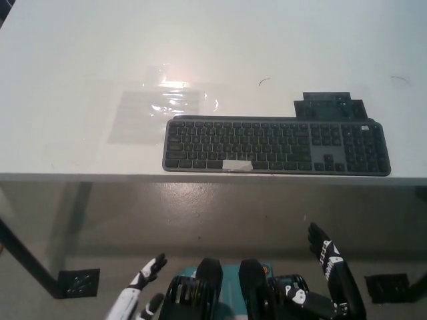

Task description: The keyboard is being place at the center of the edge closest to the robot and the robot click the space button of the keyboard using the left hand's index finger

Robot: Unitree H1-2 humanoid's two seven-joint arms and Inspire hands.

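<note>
A dark keyboard (pixel 277 145) lies at the table's (pixel 80 67) near edge, well beyond the spread, empty fingers of the low-hanging white left hand (pixel 140 290). A clean press likely needs the index fingertip alone coming straight down on the pale-marked space bar (pixel 237 165). The keyboard's long axis follows that edge, with the space row facing the robot. The black right hand (pixel 330 270) rests low, its fingers apart.

A dark grey flat keyboard (pixel 277 145) lies just right of centre in the frame, along the near edge of the white table (pixel 80 53), its pale space bar (pixel 237 165) uncovered. A clear plastic sheet (pixel 160 103) lies at its upper left and a black flat plate (pixel 330 105) touches its far edge. The white left hand (pixel 142 285) sits low at lower left and the black right hand (pixel 329 261) at lower right, both empty with fingers apart.
</note>
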